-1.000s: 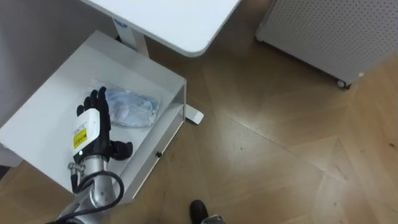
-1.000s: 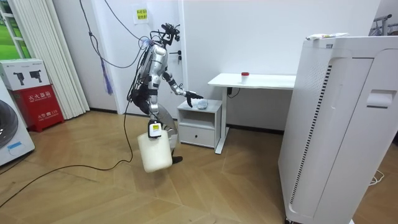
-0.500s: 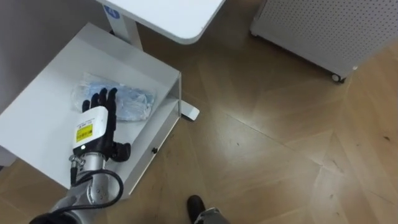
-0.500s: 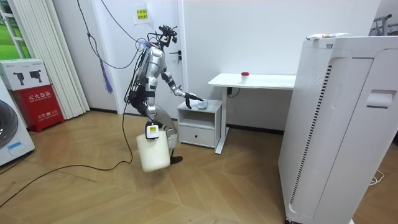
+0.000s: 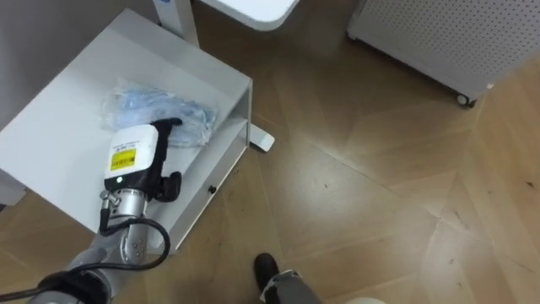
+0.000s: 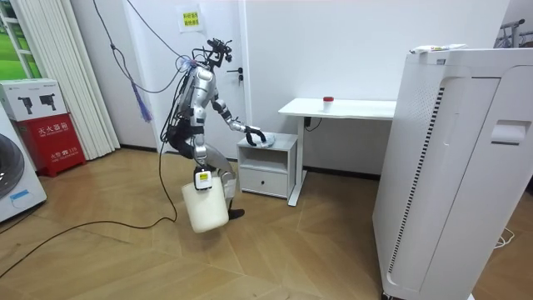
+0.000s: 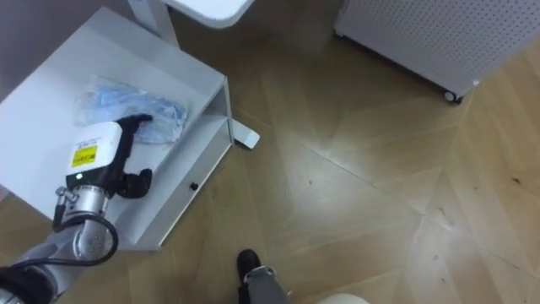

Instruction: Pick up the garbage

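A crumpled blue-white plastic bag (image 5: pixel 143 105) lies on top of a low white cabinet (image 5: pixel 67 135) in front of me. My left hand (image 5: pixel 135 156) rests on the bag's near edge, its fingers curled down onto the plastic and the thumb sticking out to the side. The room view has me standing beside the cabinet (image 6: pixel 266 167), left arm stretched out to the bag (image 6: pixel 268 140). My right hand (image 6: pixel 202 176) hangs low at my side, shut on a white bin (image 6: pixel 206 206) that it carries just above the floor.
A white desk (image 6: pixel 341 107) with a small red thing (image 6: pixel 328 101) on it stands right beside the cabinet. A tall white perforated appliance (image 5: pixel 456 42) stands to my right. Wooden floor (image 5: pixel 363 194) lies open between them. A drawer knob (image 5: pixel 214 189) faces the floor side.
My left hand's fingers were straight over the bag; now they are bent down onto it. The eye view has shifted a little. The right hand still carries the bin.
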Motion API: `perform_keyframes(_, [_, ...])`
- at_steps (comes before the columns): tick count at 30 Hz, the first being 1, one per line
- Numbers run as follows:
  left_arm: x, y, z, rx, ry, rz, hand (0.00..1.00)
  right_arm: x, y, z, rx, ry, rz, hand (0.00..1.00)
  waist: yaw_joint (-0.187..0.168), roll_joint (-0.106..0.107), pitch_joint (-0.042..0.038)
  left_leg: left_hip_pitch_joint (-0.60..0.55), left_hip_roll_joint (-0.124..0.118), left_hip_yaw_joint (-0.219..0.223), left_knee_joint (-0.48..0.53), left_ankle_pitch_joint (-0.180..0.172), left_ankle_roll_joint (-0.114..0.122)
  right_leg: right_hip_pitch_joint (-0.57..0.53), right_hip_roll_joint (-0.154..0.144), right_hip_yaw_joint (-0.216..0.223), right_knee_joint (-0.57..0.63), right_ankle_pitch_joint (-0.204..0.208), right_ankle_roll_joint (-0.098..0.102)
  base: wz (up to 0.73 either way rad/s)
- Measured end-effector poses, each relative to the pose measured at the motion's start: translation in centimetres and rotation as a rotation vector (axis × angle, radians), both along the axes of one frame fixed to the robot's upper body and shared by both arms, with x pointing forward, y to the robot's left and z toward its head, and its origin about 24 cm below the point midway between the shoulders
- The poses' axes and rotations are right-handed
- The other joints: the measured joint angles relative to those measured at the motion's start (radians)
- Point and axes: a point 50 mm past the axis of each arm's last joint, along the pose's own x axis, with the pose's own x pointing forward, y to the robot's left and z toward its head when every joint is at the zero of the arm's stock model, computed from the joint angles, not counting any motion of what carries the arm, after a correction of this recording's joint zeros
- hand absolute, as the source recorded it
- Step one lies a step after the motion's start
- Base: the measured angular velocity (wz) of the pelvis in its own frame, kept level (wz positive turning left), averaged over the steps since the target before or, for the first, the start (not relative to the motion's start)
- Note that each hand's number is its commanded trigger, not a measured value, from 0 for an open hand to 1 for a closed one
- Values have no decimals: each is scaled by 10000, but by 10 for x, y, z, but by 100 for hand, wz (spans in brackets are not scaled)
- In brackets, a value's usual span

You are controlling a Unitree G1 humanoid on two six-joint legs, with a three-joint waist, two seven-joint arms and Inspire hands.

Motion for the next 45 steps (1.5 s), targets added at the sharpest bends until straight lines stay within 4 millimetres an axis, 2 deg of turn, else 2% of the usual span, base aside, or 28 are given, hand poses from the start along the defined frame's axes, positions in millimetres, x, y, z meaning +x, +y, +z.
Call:
perform_keyframes(4, [3,12,8,441,-178,639,100,9,5,4,241,-436,255,100,-346,-27,-2,-395,195,3,400,-40,69,-279,109,27,179,14,32,0])
perform_keyframes(7, [3,20,8,693,-19,1099,100,8,5,4,242,-398,233,100,-532,-39,-7,-420,319,30,527,-56,98,-301,196,20,193,19,49,-16])
perform_keyframes(11, [3,21,8,763,95,1153,100,1,4,1,189,-162,120,100,-592,-82,-25,-378,310,33,587,-61,106,-302,165,16,325,18,49,0])
perform_keyframes(23, [6,18,11,942,72,929,100,4,4,2,149,-370,100,100,-596,-187,-61,-317,308,59,567,-69,111,-275,72,-36,403,16,45,3])
perform_keyframes(26, [5,17,9,987,208,834,100,5,4,3,346,-484,-236,100,-587,-202,-51,-194,309,65,569,-74,118,-164,-79,-224,447,-28,-25,0])
perform_keyframes(28, [3,18,6,916,347,830,100,5,3,3,388,-599,-554,100,-585,-215,-51,-53,320,65,568,-112,93,-40,-65,-233,457,-58,-68,-2])
perform_keyframes(33, [-8,18,-9,455,661,663,100,8,1,5,135,-990,-1143,100,-454,-217,-51,416,290,74,473,-165,30,367,-73,-240,466,-182,-105,-3])
perform_keyframes(37, [-18,10,-22,-259,883,178,100,13,-4,9,-237,-1324,-1359,100,-126,-223,-55,869,268,113,176,-133,-32,806,-86,-257,243,-215,-108,1])
perform_keyframes(41, [-22,-14,-25,-1223,650,-751,100,21,-10,14,-487,-1676,-1818,100,256,-222,-57,1441,140,124,-265,-90,-85,1375,-102,-236,-143,-178,-80,0])
perform_keyframes(43, [-25,-37,-25,-1928,436,-1562,100,26,-16,18,-808,-1864,-1914,100,555,-212,-67,1716,17,120,-638,34,-121,1676,-144,-243,-475,-91,7,6])
perform_keyframes(45, [-27,-52,-25,-2473,420,-2055,100,33,-21,23,-1083,-2144,-2094,100,734,-207,-71,1871,-55,151,-939,176,-125,1831,-172,-237,-751,32,62,2])
